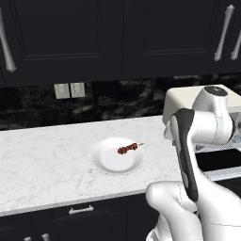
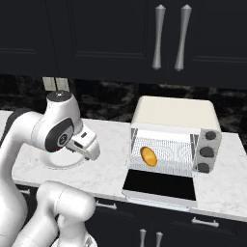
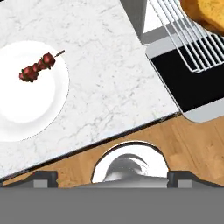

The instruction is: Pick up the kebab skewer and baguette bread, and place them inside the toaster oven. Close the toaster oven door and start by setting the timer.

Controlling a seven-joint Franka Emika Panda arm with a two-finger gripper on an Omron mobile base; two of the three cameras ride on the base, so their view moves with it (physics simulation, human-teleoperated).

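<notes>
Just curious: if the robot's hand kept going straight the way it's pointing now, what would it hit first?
Probably the white marble counter, between the plate and the toaster oven door; depth is hard to judge.

Dark red-brown kebab skewer [image 1: 129, 148], white plate [image 1: 108, 162], grey-veined marble counter [image 1: 47, 160], seemingly golden-orange baguette bread [image 2: 148, 156].

White arm folded high, wrist pointing down, jaws spread wide and empty.
</notes>
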